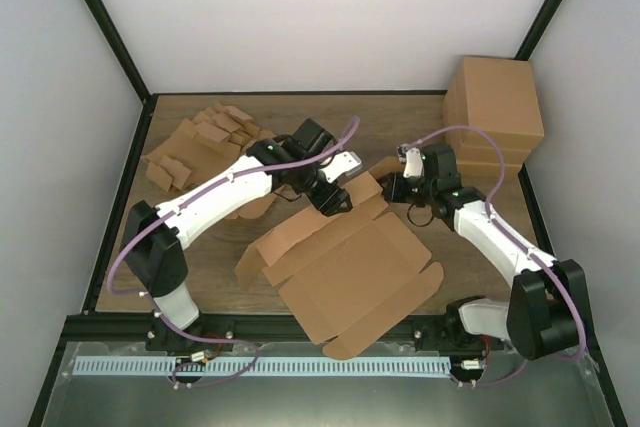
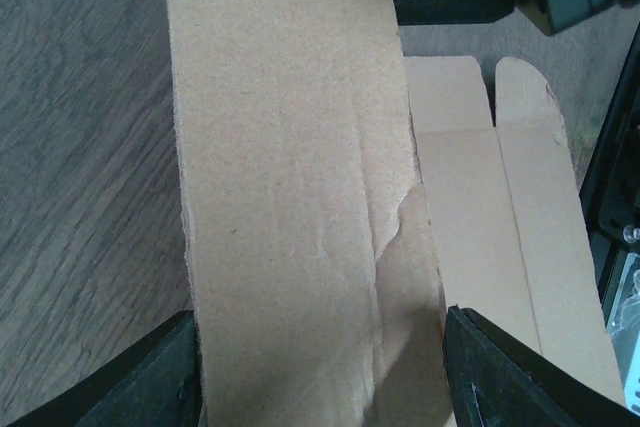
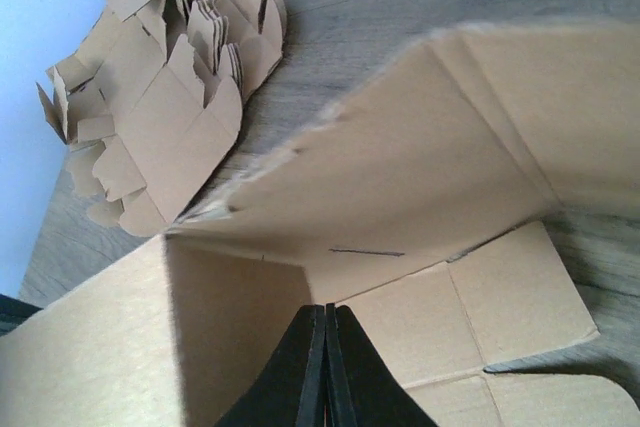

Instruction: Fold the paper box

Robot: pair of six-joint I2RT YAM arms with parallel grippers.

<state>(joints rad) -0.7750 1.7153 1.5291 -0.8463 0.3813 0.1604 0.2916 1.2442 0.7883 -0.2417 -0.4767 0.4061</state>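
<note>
Top external view puts the box [image 1: 350,272] toward the near edge of the table [image 1: 215,269], mostly flat, with its base panel down and its near flaps and tabs spread out. Its far end and left side are lifted. One raised panel stands between the wide-spread jaws of the left gripper [image 1: 333,199], gripped by both its edges. The right gripper [image 1: 393,187], jaws pressed together on nothing, noses at the inside of a raised wall. I judge this early: tuck-ins and lid remain unfolded.

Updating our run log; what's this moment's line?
paper box: partly folded | left gripper: part shut, holding raised flap | right gripper: shut, pointing into box
</note>
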